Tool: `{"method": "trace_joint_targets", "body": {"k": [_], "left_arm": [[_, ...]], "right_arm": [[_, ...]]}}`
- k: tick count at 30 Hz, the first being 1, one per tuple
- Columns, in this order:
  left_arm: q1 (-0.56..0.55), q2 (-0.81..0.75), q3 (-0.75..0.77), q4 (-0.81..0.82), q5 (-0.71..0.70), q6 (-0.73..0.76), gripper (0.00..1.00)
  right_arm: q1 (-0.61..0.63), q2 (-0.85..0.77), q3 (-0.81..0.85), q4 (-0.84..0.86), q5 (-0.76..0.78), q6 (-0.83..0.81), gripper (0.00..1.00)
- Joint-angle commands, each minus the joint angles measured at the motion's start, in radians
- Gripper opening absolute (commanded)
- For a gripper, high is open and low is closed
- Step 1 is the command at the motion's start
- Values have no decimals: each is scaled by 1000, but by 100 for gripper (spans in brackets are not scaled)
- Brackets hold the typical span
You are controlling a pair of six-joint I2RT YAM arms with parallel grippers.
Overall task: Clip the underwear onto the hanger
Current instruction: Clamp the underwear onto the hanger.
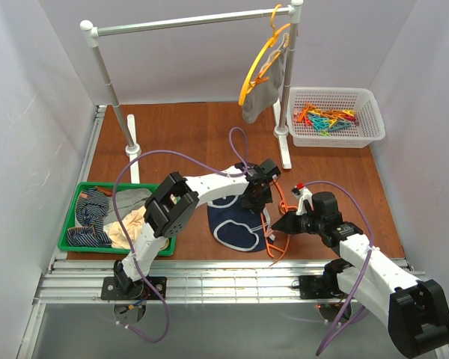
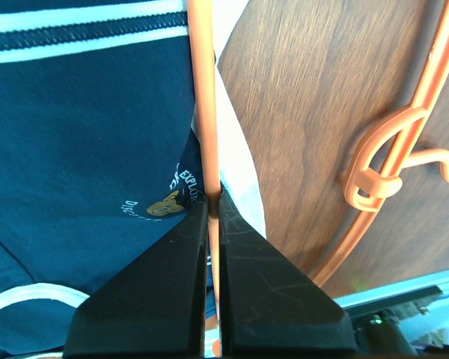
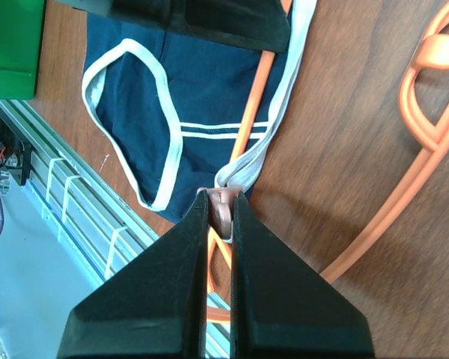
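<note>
**Left fingers** (image 2: 203, 217): I have them pressed together on the thin straight bar of the red-orange hanger (image 2: 203, 90), which runs up between them. The bar lies along one side of the navy underwear (image 2: 82, 127). The underwear is spread flat at the centre of the wooden worktop (image 2: 307, 112), between my two arms.

**Right fingers** (image 3: 198, 221): I am pinching a small peach-coloured piece (image 3: 223, 215) at the white-trimmed corner of the underwear. I cannot tell whether it belongs to the hanger.

**Surroundings:** a green tray (image 1: 97, 250) of other garments sits at the left edge. A white basket (image 1: 337, 138) of coloured clips sits at the far right.
</note>
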Motion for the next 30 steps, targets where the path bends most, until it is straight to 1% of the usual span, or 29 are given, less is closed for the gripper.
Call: {"method": "trace_joint_targets", "body": {"k": [1, 6, 13, 30], "left_arm": [[12, -66, -23, 32, 38, -41, 0], [22, -89, -58, 76, 81, -64, 0], [28, -110, -72, 90, 112, -73, 0], [35, -181, -131, 159, 121, -119, 0]], "right_arm": [[-6, 5, 32, 30, -2, 6, 1], [-7, 12, 27, 35, -1, 6, 1], [-10, 14, 28, 33, 4, 1, 1], [-12, 15, 27, 29, 1, -4, 1]]}}
